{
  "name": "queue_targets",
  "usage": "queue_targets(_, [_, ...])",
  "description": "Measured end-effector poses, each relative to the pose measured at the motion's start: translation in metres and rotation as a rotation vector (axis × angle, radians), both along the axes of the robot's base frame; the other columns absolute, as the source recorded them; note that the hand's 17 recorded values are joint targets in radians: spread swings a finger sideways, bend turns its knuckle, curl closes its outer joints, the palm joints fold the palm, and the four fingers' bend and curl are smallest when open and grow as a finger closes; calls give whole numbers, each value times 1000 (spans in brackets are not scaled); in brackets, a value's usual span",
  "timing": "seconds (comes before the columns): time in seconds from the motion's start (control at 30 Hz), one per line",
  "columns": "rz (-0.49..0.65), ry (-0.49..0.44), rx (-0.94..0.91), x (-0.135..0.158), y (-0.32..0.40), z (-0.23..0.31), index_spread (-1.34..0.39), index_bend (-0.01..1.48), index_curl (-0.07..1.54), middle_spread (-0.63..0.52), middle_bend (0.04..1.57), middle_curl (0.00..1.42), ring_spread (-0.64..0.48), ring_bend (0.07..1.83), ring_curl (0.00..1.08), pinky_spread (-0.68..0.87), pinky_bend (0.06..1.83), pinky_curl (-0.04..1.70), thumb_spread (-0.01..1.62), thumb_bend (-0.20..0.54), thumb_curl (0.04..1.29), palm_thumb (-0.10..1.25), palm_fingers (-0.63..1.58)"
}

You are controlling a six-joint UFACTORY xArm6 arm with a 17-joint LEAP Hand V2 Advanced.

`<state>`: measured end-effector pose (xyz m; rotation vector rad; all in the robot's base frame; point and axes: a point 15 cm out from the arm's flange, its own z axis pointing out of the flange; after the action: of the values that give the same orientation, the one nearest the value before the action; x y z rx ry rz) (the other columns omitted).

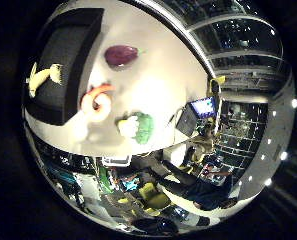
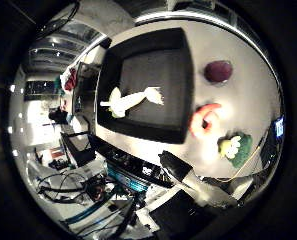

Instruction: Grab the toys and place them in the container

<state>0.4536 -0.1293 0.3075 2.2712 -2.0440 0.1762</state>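
Little finger side view: a white table carries a black tray that already holds one pale yellow toy. Outside the tray lie three toys: a purple one well apart from the rest, an orange and white shrimp just beside the tray wall, and a green and white one near the table edge. None of the hand shows here, so I cannot tell how it is set. All the toys look small, so the palm seems to be high over the table. My judgement is that the step in hand is choosing and approaching the next toy. The shrimp is the shortest carry, but it sits so close to the wall that a descent should come from the open table side. Beyond the table edge there is a cluttered room with a lit screen, yellow-green chairs and dark windows.

Thumb side view: the tray fills the middle, with the yellow toy lying flat on its dark floor and much bare floor around it, so a drop anywhere inside should land well. The three loose toys lie on the table past one tray wall, each apart from the others. Past the table's other edge are dark equipment, shelving and a bright floor.
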Motion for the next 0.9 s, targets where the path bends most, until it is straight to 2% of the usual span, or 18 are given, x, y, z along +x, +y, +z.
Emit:
queue_targets(0.23, [-118,15,-2,-34,-97,-8,-399,156,254,90,196,318,208,263,261,425,476,287,929,-31,331,641,21])
queue_targets(0.5, [-234,69,39,-68,-183,-67,-392,155,254,89,195,321,202,263,265,433,472,299,934,-31,325,626,28])
queue_targets(0.9, [-255,147,96,-84,-219,-156,-393,148,242,101,187,311,208,285,270,428,496,311,931,-31,318,575,-19])
